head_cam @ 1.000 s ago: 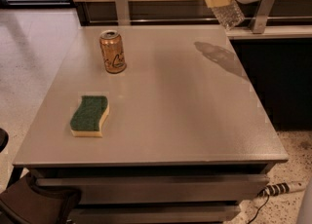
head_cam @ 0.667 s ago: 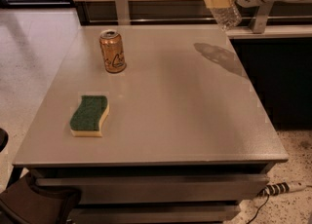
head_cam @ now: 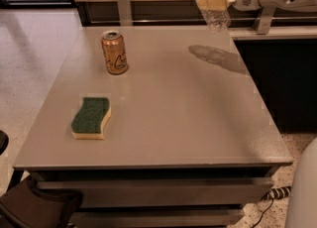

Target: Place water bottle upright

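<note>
— What's on your screen?
— I see a grey table [head_cam: 163,123] filling most of the frame. At upper right my gripper [head_cam: 212,1] hangs above its far edge, fingers clamped around the water bottle [head_cam: 219,19], which is in the air and tilted (neck toward the top edge).
— Anything else?
— A green sponge [head_cam: 91,118] lies at left, and an orange-gold can [head_cam: 115,52] stands upright beyond it.

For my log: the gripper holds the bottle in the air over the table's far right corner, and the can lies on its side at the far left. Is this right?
Not quite. In the camera view the can stands upright at the far left. The rest holds: the gripper holds the bottle over the table's far right corner.
</note>
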`<move>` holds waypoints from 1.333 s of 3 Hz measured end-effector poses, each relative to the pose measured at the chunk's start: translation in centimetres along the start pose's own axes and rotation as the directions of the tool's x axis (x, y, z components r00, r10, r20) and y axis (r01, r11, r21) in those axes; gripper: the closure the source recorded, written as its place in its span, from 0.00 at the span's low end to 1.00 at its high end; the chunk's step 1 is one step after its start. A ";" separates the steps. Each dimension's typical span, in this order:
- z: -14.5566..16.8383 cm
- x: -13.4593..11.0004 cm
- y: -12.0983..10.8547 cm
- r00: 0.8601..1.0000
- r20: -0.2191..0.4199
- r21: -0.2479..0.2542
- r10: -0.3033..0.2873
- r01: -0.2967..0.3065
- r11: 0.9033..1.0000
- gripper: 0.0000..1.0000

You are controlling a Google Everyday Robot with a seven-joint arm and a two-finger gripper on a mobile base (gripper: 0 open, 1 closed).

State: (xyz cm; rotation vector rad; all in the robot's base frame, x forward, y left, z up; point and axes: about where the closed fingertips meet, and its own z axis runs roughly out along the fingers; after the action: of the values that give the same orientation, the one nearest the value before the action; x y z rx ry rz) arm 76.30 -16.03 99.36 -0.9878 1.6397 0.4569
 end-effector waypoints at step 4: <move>-0.5 1.9 2.9 0.977 0.192 -0.066 0.088 -0.077 0.995 1.00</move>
State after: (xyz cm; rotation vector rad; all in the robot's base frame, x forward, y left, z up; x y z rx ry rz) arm 73.64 -15.47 97.20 -0.8909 1.5013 0.6413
